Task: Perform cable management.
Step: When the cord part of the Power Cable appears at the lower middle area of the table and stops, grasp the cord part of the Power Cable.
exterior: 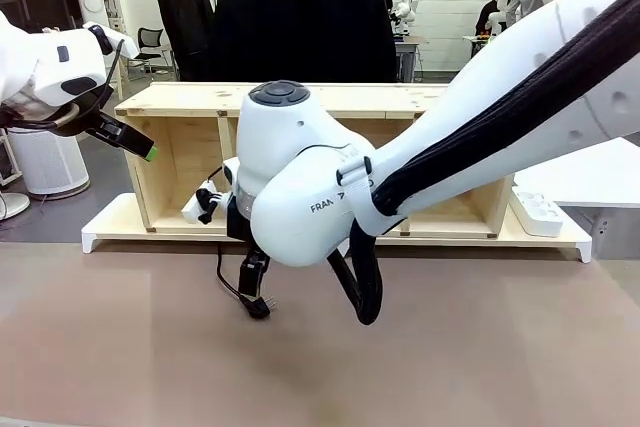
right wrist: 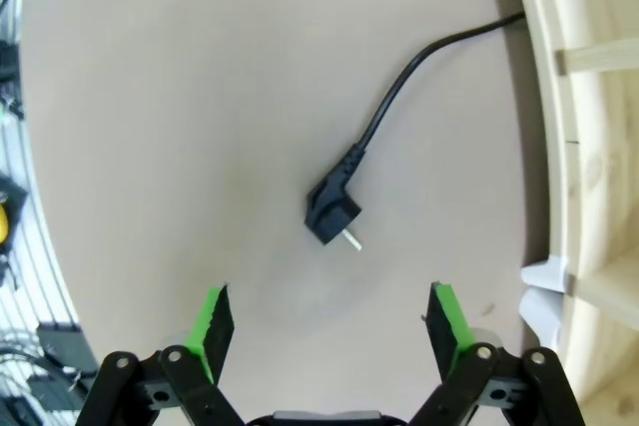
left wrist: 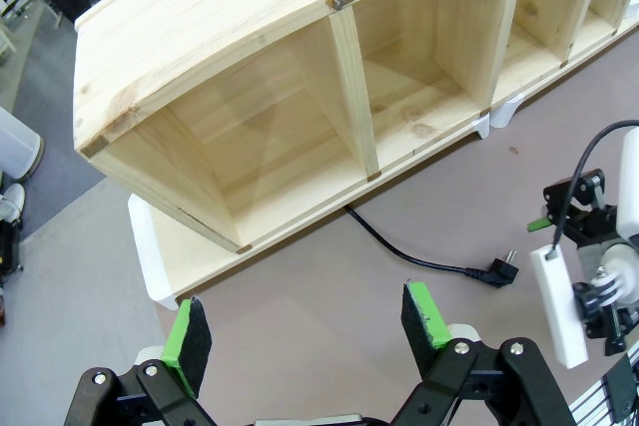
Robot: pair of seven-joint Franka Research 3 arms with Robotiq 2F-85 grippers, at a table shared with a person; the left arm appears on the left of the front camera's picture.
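While the cable lies untouched, the right claw and left claw gape wide.

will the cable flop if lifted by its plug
Probably floppy: the cable lies in a loose curve, so it'd likely droop below the plug. Thin, so probably light. Its far end reaches the shelf, so it may drag.

The right arm enters from the upper right of the front view, its wrist at centre. The right gripper points downward, fingers spread wide. The left gripper is also spread wide, at the bottom of its wrist view.
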